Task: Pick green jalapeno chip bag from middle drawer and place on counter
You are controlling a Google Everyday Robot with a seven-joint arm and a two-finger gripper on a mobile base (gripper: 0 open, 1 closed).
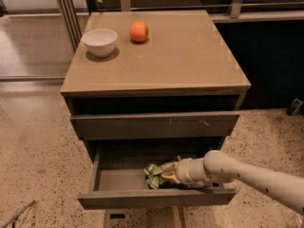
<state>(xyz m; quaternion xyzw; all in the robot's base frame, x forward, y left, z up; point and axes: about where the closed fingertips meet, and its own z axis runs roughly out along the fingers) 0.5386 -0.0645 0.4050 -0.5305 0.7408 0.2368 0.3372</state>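
The middle drawer (118,179) is pulled open below the closed scuffed drawer front. The green jalapeno chip bag (153,174) lies crumpled on its grey floor, right of centre. My gripper (167,173) reaches in from the right on a white arm and sits right at the bag, its tip among the foil. The bag hides at most a little of the gripper's tip. The tan counter (185,56) tops the cabinet.
A white bowl (99,41) and an orange (138,32) stand at the counter's back left. The closed drawer front (154,125) juts out just above the open drawer. Speckled floor surrounds the cabinet; a dark wall and railing stand behind it.
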